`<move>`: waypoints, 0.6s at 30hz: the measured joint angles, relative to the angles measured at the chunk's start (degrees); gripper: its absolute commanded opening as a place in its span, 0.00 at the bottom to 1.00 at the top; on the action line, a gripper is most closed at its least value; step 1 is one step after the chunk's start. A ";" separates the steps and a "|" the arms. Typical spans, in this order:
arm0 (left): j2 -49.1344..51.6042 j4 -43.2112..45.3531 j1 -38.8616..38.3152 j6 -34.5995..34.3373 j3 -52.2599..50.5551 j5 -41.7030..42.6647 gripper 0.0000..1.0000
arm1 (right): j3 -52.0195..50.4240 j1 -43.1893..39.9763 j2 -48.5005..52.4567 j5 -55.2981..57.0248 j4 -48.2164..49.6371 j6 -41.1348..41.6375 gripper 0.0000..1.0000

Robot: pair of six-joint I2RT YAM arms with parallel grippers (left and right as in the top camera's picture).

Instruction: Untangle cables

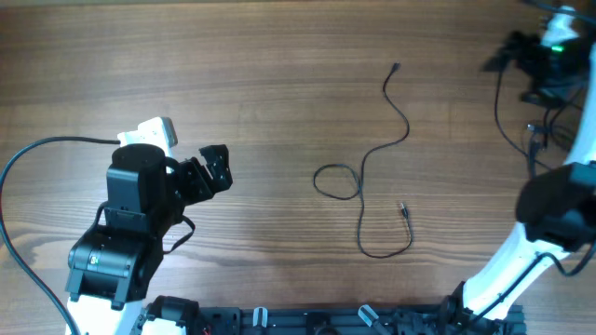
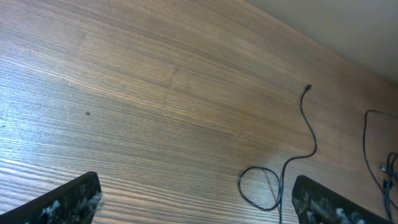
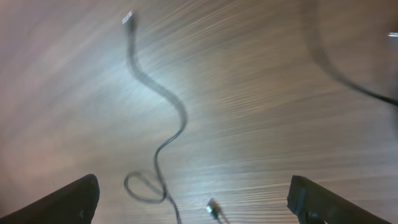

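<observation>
Brown wood-grain table (image 1: 279, 56) fills every view, its boards running left to right in the overhead picture. On its near left corner sits the left arm (image 1: 126, 223), black and bulky, with a thick black lead (image 1: 47, 142) arcing away from it to the table's left edge. The right arm (image 1: 549, 209) rises along the right edge, a white link leading up to a dark wrist with a green light (image 1: 557, 46) at the far right corner.

The left gripper (image 1: 216, 167) points toward the table's middle. Its wrist view shows two fingertips far apart at the lower corners, so the jaws stand spread and grasp nothing. The right gripper (image 3: 196, 204) is blurred in the overhead view, but its own camera shows both fingertips wide apart too, with nothing held.

Between the two arms, right of centre and well apart from both grippers, a thin black cable (image 1: 361, 209) lies flat on the wood. I can make out more cords tangled at the right edge. This one snakes down from the far side, curls into a small loop (image 1: 337, 181), drops straight, then hooks back up. One plug end (image 1: 396, 67) lies at the far tip, the other (image 1: 402, 209) just right of the straight run.
</observation>
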 measured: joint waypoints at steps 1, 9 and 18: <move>0.02 0.00 0.00 0.00 0.00 0.00 1.00 | 0.00 2.49 0.00 -0.22 -0.68 -1.03 1.00; 0.00 -0.04 0.00 0.00 0.00 0.00 1.00 | -11.56 20.79 0.00 -2.64 -0.59 -17.16 1.00; 0.02 0.04 0.00 0.00 0.00 0.00 1.00 | -36.94 32.76 0.31 -11.34 18.73 -23.19 1.00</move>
